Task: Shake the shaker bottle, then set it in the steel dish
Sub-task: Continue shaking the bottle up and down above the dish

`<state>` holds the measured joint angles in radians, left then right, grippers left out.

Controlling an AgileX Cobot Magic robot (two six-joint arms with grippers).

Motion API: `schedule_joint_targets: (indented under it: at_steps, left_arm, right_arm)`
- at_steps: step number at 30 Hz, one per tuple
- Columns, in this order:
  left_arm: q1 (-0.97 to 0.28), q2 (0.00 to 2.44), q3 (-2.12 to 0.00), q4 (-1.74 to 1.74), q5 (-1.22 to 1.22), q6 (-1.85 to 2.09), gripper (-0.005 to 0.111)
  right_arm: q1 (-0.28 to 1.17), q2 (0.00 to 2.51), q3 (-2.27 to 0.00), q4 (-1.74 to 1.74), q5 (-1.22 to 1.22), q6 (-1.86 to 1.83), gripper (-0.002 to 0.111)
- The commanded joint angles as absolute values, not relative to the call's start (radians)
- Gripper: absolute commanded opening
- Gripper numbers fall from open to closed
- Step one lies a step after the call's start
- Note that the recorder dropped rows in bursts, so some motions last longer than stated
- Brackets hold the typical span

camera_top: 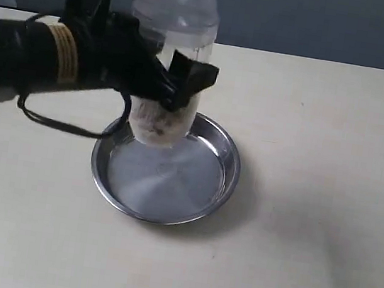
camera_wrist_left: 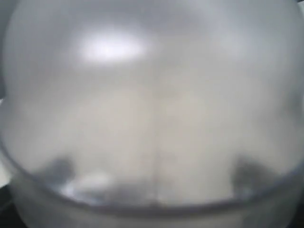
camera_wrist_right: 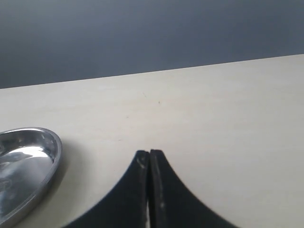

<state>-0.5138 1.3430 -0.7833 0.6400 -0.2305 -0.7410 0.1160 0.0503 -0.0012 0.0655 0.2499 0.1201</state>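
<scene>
The clear shaker bottle (camera_top: 170, 55) hangs upright above the steel dish (camera_top: 166, 176), its frosted domed lid up and brown bits at its bottom. My left gripper (camera_top: 175, 84) is shut on the bottle's middle, black fingers on both sides. In the left wrist view the frosted lid (camera_wrist_left: 152, 104) fills the picture, blurred, and the fingers are hardly seen. The bottle's base is well above the dish. My right gripper (camera_wrist_right: 149, 153) is shut with nothing in it, over bare table to the right of the steel dish (camera_wrist_right: 28, 161).
The light table (camera_top: 317, 169) carries the dish near its middle. A black cable (camera_top: 59, 124) droops from the left arm to the left of the dish. A grey wall stands behind the table's far edge.
</scene>
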Motion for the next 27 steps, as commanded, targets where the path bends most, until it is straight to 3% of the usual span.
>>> schedule_joint_targets:
  at_steps: [1, 4, 7, 11, 17, 23, 27]
  left_arm:
    - [-0.546, 1.232, -0.906, 0.66, -0.21, -0.722, 0.0]
    - [-0.528, 1.36, -0.775, 0.656, -0.094, -0.722, 0.0]
    - [-0.509, 1.421, -0.71, 0.607, -0.268, -0.729, 0.0]
    - [-0.511, 1.319, -0.811, 0.607, -0.511, -0.755, 0.0]
    - [-0.513, 1.415, -0.764, 0.598, -0.229, -0.671, 0.0]
    - [-0.549, 1.334, -0.847, 0.575, -0.479, -0.672, 0.0]
    - [-0.581, 1.305, -0.883, 0.604, -0.249, -0.625, 0.0]
  right_arm:
    - [0.119, 0.054, 0.0, 0.062, 0.236, 0.117, -0.001]
    - [0.119, 0.054, 0.0, 0.062, 0.236, 0.117, -0.001]
    - [0.119, 0.054, 0.0, 0.062, 0.236, 0.117, -0.001]
    - [0.119, 0.054, 0.0, 0.062, 0.236, 0.117, -0.001]
    - [0.119, 0.054, 0.0, 0.062, 0.236, 0.117, -0.001]
    - [0.119, 0.054, 0.0, 0.062, 0.238, 0.117, -0.001]
    - [0.119, 0.054, 0.0, 0.062, 0.236, 0.117, -0.001]
